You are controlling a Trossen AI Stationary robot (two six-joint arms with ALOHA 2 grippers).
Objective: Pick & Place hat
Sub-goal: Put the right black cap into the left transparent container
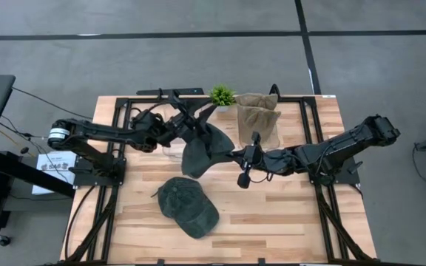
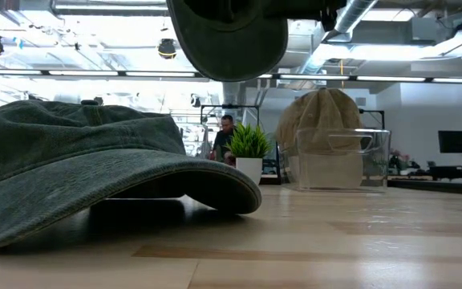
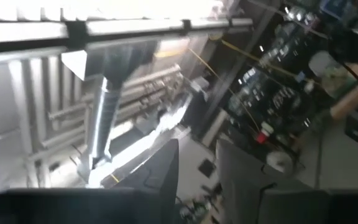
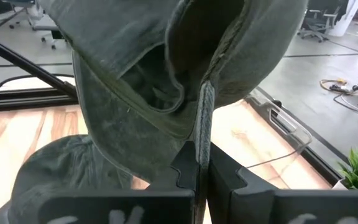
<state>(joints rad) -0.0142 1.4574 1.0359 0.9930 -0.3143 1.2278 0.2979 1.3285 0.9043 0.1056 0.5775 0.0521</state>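
A dark grey-green cap is held in the air over the table's middle; in the low view its brim shows at the top. My right gripper reaches in from the table's right and is shut on it. My left gripper is open just beyond the cap's far-left side, tipped upward; its wrist view shows only ceiling between the fingers. A second, green cap lies crown-up on the near part of the table. My right gripper pinches a narrow strap or seamed edge at the cap's rim between its two fingers. The fingers come roughly level from the table's right. The cap is lifted clear of the table, its crumpled crown spreading beyond the fingertips.
A clear box with tan hats stands at the far middle, a small potted plant to its left. Bare wood lies at the near right. A person stands in the room behind.
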